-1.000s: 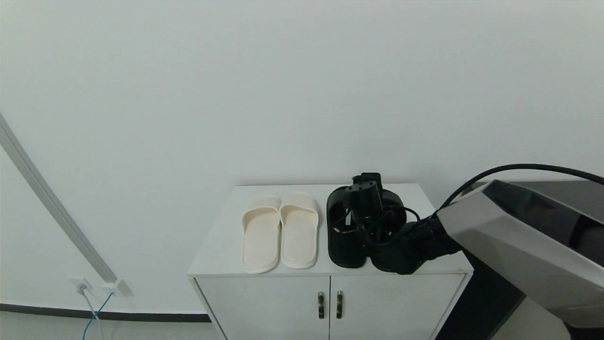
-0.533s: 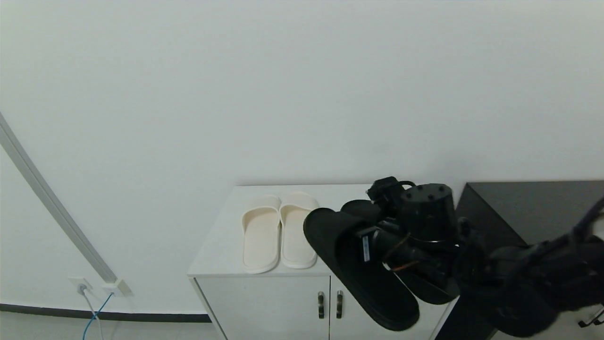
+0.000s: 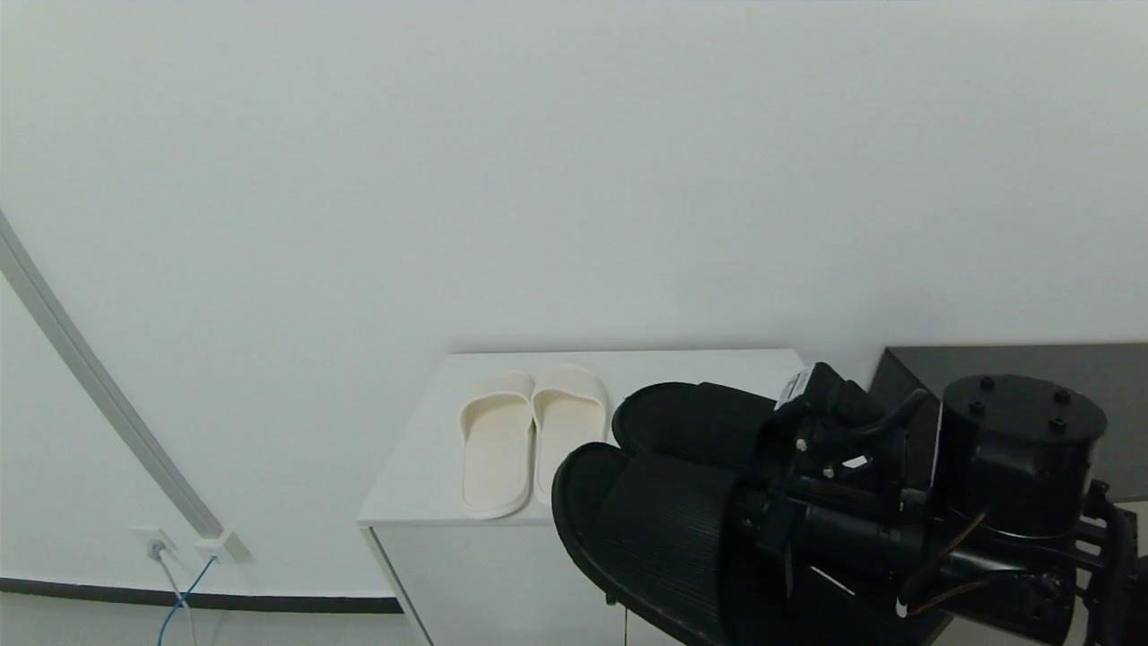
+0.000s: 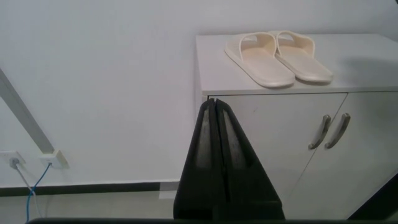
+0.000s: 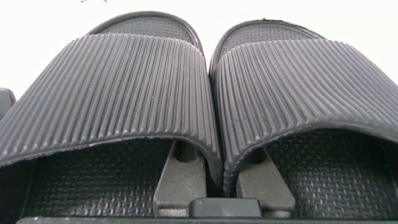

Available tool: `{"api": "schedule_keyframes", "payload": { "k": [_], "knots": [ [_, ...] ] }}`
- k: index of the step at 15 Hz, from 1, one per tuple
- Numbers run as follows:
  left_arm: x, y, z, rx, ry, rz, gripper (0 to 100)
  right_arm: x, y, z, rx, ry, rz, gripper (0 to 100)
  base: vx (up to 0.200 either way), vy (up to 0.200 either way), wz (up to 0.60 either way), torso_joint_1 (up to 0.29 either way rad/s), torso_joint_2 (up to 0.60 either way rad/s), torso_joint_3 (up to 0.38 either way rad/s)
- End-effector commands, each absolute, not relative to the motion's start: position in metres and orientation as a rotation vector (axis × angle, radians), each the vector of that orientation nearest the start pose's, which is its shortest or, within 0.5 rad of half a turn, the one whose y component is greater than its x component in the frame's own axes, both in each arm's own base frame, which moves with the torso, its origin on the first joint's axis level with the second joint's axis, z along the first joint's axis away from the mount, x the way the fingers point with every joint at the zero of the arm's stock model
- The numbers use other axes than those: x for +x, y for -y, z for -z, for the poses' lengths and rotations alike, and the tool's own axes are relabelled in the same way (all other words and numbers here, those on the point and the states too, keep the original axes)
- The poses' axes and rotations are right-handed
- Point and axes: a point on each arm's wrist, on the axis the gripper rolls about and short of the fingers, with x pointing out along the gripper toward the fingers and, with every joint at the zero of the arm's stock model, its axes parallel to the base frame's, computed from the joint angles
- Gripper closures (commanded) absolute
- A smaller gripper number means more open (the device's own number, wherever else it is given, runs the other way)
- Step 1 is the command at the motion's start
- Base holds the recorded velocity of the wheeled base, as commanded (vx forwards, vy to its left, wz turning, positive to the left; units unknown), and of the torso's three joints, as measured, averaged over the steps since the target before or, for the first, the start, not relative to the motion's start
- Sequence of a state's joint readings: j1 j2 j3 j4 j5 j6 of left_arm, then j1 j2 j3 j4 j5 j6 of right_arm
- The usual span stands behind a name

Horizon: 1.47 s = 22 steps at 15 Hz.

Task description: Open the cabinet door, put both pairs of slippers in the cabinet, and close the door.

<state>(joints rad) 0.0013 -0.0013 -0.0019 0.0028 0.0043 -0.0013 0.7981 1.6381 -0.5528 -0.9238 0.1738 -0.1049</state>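
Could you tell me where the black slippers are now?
Head view: the black slippers hang from the right gripper before the right half of the cabinet, right of the cream slippers on its top.

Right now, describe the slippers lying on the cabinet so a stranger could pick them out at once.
Find the white cabinet against the white wall. On its top, toward the left side, lies the cream pair, side by side, toes to the wall. Unlike the black ribbed pair gripped in the air by the right tool, it is pale and resting flat.
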Motion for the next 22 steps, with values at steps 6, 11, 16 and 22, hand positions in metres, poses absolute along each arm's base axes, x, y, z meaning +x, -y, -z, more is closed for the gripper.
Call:
{"api": "schedule_keyframes", "payload": {
  "k": [6, 11, 16, 22],
  "knots": [
    [-0.023, 0.0, -0.076, -0.003, 0.0, -0.006, 100, 0.186, -0.197, -0.156, -0.153, -0.138, -0.983, 100, -0.067, 0.0, 0.0, -0.001, 0.0, 0.001],
    [-0.023, 0.0, -0.076, -0.005, 0.0, -0.006, 100, 0.186, -0.197, -0.151, -0.159, -0.156, -0.984, 100, -0.2, 0.0, 0.0, 0.007, 0.0, 0.0],
    [-0.023, 0.0, -0.076, -0.005, 0.0, -0.006, 100, 0.188, -0.198, -0.145, -0.164, -0.178, -0.982, 100, -0.08, 0.0, 0.0, -0.006, 0.0, 0.003],
    [-0.023, 0.0, -0.076, -0.006, 0.0, -0.006, 100, 0.185, -0.194, -0.142, -0.165, -0.193, -0.979, 100, 0.0, 0.0, 0.0, 0.0, 0.0, 0.0]
  ]
}}
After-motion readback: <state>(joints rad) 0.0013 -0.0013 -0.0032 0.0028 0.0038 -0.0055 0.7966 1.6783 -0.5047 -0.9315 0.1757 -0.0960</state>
